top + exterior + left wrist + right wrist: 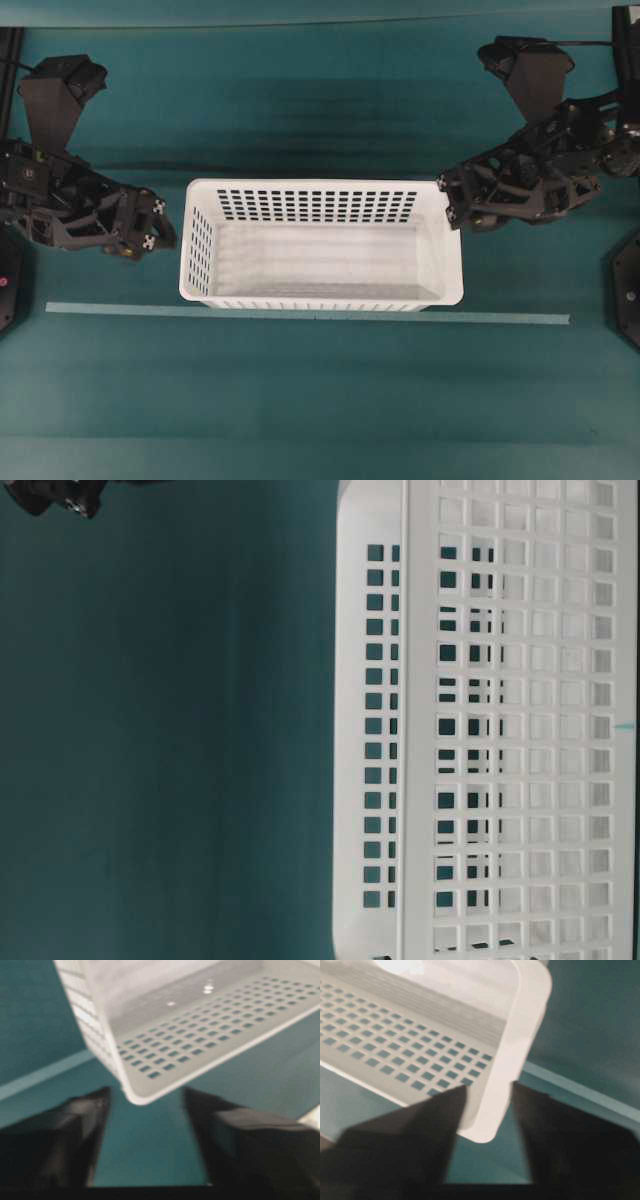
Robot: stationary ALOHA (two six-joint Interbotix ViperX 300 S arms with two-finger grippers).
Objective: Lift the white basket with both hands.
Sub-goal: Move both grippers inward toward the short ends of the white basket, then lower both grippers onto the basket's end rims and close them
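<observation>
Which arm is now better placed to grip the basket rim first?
Right. The right gripper already straddles the white basket rim, open. The left gripper is open too, but short of the rim.

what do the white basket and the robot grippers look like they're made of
The white basket looks like moulded plastic with a smooth, slightly glossy finish: rounded rim, even rows of small rectangular holes, light glints on its inner wall. The left gripper and right gripper look like matte black plastic with an open lattice build; the wrist views are too blurred to confirm the finger surface.
</observation>
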